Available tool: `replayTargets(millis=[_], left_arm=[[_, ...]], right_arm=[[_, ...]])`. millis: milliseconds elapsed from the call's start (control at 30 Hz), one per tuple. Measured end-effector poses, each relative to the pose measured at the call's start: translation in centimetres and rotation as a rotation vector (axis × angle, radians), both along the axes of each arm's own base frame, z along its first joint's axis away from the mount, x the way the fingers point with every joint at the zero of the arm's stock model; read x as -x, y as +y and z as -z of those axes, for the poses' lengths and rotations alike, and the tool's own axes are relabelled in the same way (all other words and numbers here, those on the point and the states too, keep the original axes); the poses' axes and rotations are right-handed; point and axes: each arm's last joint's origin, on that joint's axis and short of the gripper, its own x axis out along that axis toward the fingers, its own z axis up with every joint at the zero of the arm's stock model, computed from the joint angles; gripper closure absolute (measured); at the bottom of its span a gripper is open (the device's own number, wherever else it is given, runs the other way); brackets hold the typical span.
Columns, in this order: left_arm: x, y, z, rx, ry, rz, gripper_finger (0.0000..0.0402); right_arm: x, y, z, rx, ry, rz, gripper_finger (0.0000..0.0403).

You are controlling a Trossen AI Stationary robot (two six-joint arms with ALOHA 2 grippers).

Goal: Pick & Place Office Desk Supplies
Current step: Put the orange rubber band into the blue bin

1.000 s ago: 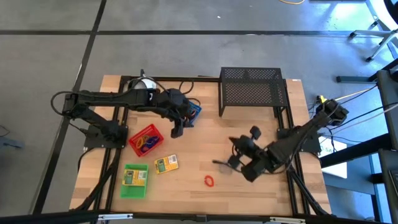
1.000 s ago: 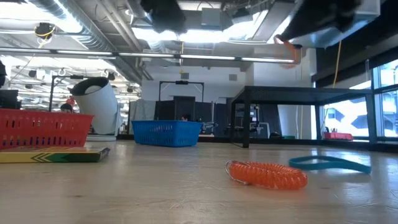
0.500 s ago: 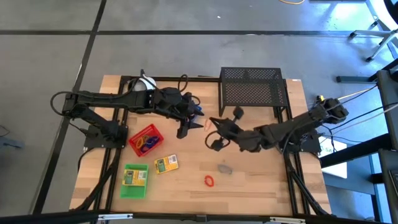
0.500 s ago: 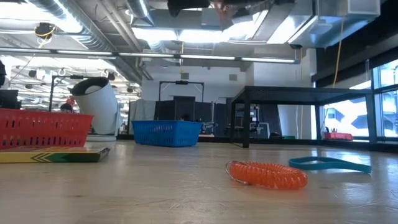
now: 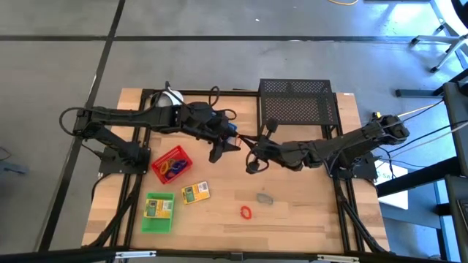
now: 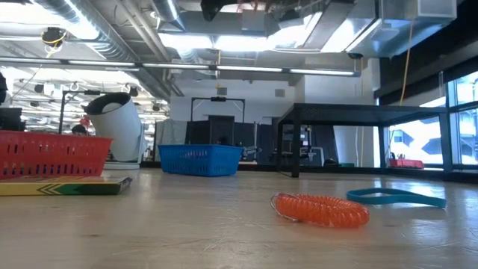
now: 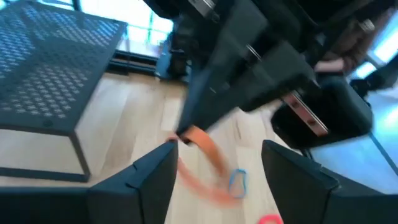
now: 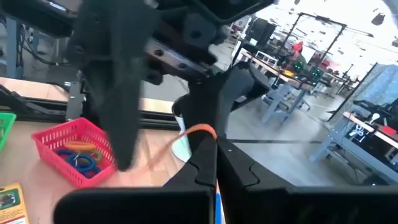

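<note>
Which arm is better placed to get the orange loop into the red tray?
Probably left: the open left gripper faces the orange loop in the right gripper, and the red tray lies on its side.

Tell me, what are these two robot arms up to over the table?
They are sorting small desk supplies. The right gripper is shut on an orange loop and holds it in the air at mid-table, right next to the open left gripper, as if passing it over. A red tray already holds some loops. An orange coil and a teal loop lie loose on the wood, not yet picked up.
</note>
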Motion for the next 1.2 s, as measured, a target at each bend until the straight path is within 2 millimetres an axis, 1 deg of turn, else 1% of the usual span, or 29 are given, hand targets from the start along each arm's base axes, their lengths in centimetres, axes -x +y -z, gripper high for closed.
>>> replayTargets(millis=[67,133,200,333,400,433,533,633,700,767,900,1000,1067,1133,1200], left_arm=[[0.0,0.1,-0.1,-0.003,-0.012,-0.011,0.0191],[0.0,0.1,-0.1,-0.011,-0.009,-0.016,0.0218],[0.0,0.1,0.0,-0.012,-0.005,-0.016,0.0253],[0.0,0.1,0.0,-0.026,0.003,-0.009,0.0339],[0.1,0.2,0.1,-0.033,0.014,-0.007,0.0380],[0.1,0.3,0.2,-0.029,0.022,-0.010,0.0390],[0.3,0.9,0.5,-0.017,0.055,-0.031,0.0398],[0.6,1.7,0.9,-0.002,0.102,-0.069,0.0400],[0.9,2.5,1.2,0.000,0.144,-0.095,0.0400],[1.2,3.5,1.5,-0.002,0.182,-0.124,0.0400],[1.7,5.5,2.7,-0.018,0.240,-0.176,0.0400],[1.9,7.0,4.8,-0.039,0.294,-0.201,0.0401],[1.9,7.9,6.7,-0.045,0.332,-0.212,0.0401],[1.8,8.6,8.7,-0.035,0.363,-0.230,0.0399],[1.8,9.2,10.5,-0.027,0.396,-0.258,0.0399]], right_arm=[[0.0,-0.1,0.0,0.007,0.003,0.003,0.0401],[0.0,-0.1,0.0,0.026,0.013,0.001,0.0400],[0.0,-0.1,0.0,0.041,0.020,-0.001,0.0396],[0.0,-0.1,0.0,0.043,0.022,-0.007,0.0387],[-0.1,0.0,0.0,0.038,0.023,-0.046,0.0384],[-0.1,0.0,0.0,0.033,0.023,-0.071,0.0383],[-0.3,-0.4,0.0,-0.043,-0.005,-0.121,0.0376],[-0.2,-1.5,-0.2,-0.204,-0.031,-0.159,0.0359],[0.3,-2.3,-0.2,-0.295,-0.006,-0.167,0.0340],[0.8,-3.0,-0.1,-0.349,0.033,-0.154,0.0317],[2.6,-3.6,-0.7,-0.456,0.093,-0.163,0.0262],[4.0,-3.5,-0.6,-0.607,0.177,-0.213,0.0225],[4.6,-3.2,0.0,-0.742,0.255,-0.225,0.0209],[5.2,-2.7,0.9,-0.877,0.357,-0.214,0.0201],[5.5,-2.0,1.9,-0.965,0.452,-0.188,0.0198]])
